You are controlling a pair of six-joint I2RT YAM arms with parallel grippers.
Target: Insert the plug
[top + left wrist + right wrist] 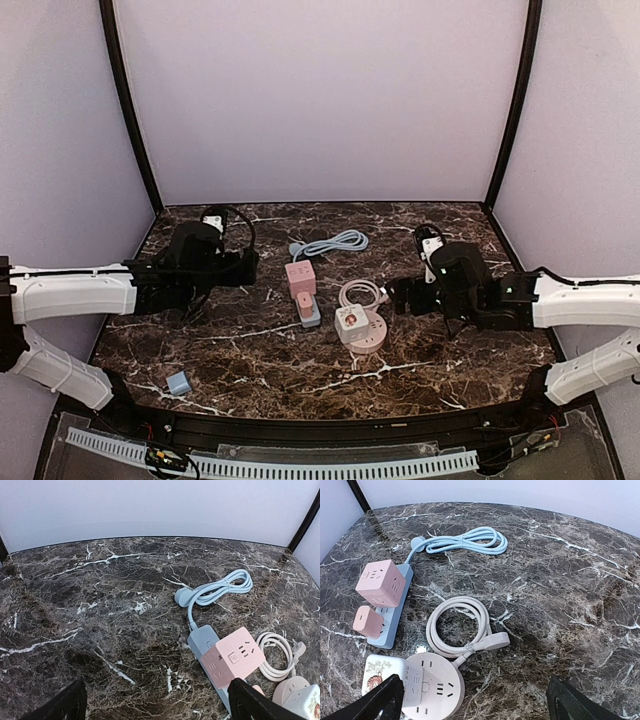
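nearest us in the left wrist view are the dark fingertips (60,706) of the left tool (157,705), standing wide apart and gripping nothing above the dark marble bench (75,605). the right tool (470,700) is the same: its fingers sit at the two lower corners of its own view, spread wide and empty.

from above, the left tool (245,265) hangs left of the cluster of sockets in the middle of the bench, and the right tool (395,293) hangs just right of it.

the blue power strip (395,615) lies flat, with a pink cube socket (380,582) seated on its far end and a small pink adapter (364,621) on its near end. its blue cable (465,541) is looped beyond it, and the blue plug (416,542) rests free on the bench.

just right of the strip sits a round pale socket hub (437,685) with a white printed cube (382,672) on its left part. the white cable (455,625) is coiled just beyond the hub, and the white plug (495,641) lies flat on the bench at the coil's right side, in no socket.

a small light blue block (179,383) sits alone near the front left edge; we cannot tell what it is.
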